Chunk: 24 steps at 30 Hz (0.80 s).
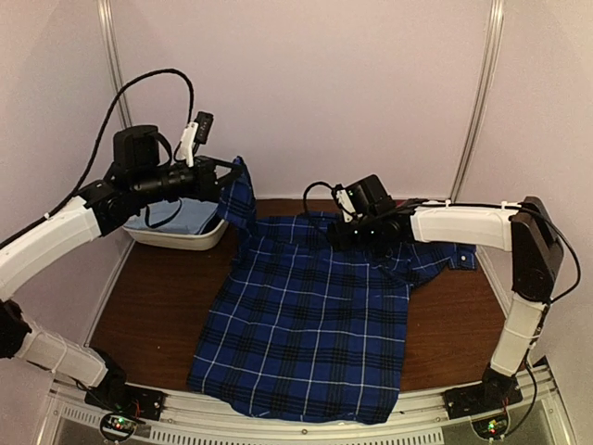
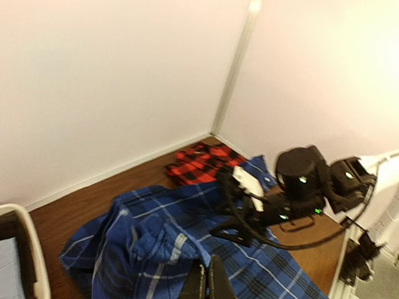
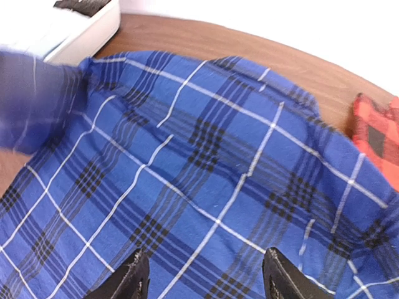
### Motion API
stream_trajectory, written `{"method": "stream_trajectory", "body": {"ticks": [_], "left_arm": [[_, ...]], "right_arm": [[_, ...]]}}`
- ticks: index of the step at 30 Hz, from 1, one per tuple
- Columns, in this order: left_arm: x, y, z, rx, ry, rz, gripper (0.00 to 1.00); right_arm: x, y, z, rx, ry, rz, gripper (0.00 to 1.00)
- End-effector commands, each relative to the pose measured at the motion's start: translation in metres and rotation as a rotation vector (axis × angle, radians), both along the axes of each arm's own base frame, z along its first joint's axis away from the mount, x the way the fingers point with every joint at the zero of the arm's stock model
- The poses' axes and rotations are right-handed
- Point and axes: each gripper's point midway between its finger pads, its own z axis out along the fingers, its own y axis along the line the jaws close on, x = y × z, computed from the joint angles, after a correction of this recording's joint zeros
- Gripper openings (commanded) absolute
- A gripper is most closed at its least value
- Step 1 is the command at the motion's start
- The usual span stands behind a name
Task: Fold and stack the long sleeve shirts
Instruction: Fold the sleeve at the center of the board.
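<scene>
Sleeve of blue shirt (image 1: 306, 324) pinched by left gripper (image 2: 209, 283); right gripper (image 3: 206, 279) wide; red shirt (image 3: 374, 134) cropped.

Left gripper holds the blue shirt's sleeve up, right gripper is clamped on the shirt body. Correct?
Not quite. The right gripper is open, its fingers spread over the blue shirt and gripping nothing; the right wrist view shows it. The left gripper does hold the sleeve up.
</scene>
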Motion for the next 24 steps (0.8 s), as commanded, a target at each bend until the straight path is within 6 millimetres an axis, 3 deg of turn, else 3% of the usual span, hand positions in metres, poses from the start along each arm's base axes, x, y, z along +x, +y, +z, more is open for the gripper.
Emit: {"method": "stream_trajectory", "body": {"ticks": [1, 12, 17, 24], "left_arm": [[-0.053, -0.063, -0.002, -0.013, 0.001, -0.409, 0.00], [-0.123, -0.135, -0.096, 0.066, 0.278, -0.780, 0.00], [-0.147, -0.149, -0.121, 0.107, 0.353, -0.875, 0.00], [-0.178, -0.150, -0.143, 0.141, 0.432, -0.991, 0.00]], "right_arm": [[0.005, -0.021, 0.024, 0.006, -0.055, -0.087, 0.64], [0.005, -0.037, 0.025, -0.020, -0.058, -0.132, 0.64], [0.006, -0.034, 0.023, -0.022, -0.050, -0.122, 0.64], [0.009, -0.029, 0.021, -0.019, -0.044, -0.117, 0.64]]}}
